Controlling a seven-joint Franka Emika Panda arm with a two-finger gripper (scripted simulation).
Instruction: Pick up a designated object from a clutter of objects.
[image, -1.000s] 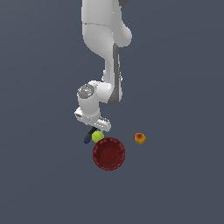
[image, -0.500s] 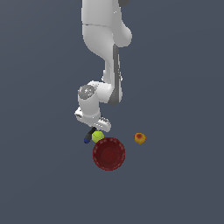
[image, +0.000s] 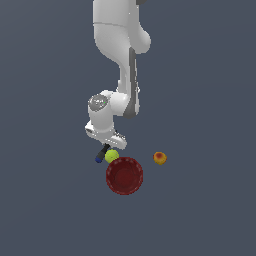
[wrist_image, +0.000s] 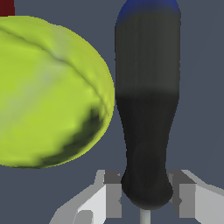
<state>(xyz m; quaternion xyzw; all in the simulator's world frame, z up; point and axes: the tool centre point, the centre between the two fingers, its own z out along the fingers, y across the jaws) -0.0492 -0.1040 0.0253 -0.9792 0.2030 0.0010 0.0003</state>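
I see the pincer (wrist_image: 146, 201) with a finger on each side of the screwdriver (wrist_image: 148, 109) at its handle's narrow end, closed on it. The screwdriver lies mid-counter, just beside the tennis ball (wrist_image: 48, 92), near the red bowl (image: 124, 175).

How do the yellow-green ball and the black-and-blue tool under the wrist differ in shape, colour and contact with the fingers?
Shape: the yellow-green ball is round; the black-and-blue tool is long and slim.
Colour: the ball is one yellow-green; the tool is black with a blue end.
Contact: the tool's narrow end sits between the fingers of the gripper; the ball lies outside them.
Both lie side by side below the wrist.
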